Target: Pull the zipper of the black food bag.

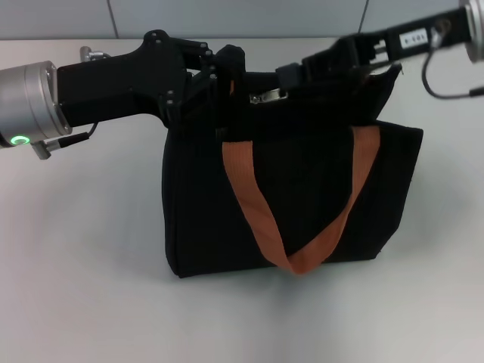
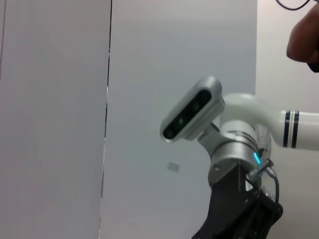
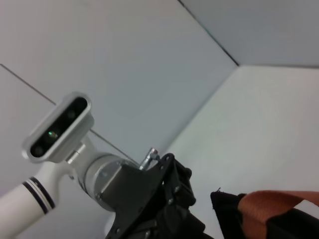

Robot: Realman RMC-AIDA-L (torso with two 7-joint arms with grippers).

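The black food bag (image 1: pixel 302 204) stands upright in the middle of the table, one orange-brown strap handle (image 1: pixel 295 227) hanging down its front. My left gripper (image 1: pixel 225 76) is shut on the bag's top left edge. My right gripper (image 1: pixel 293 78) reaches in from the right along the bag's top and is shut at the silver zipper pull (image 1: pixel 268 97), which sticks out just left of its tips. The right wrist view shows a bag corner (image 3: pixel 225 208), a strap (image 3: pixel 274 204) and the left arm's black gripper body (image 3: pixel 159 209).
The bag stands on a white table (image 1: pixel 83 272), with a pale wall behind it (image 1: pixel 227 15). A cable (image 1: pixel 446 87) loops off the right arm. The left wrist view shows the wall and the right arm's wrist with its camera (image 2: pixel 192 112).
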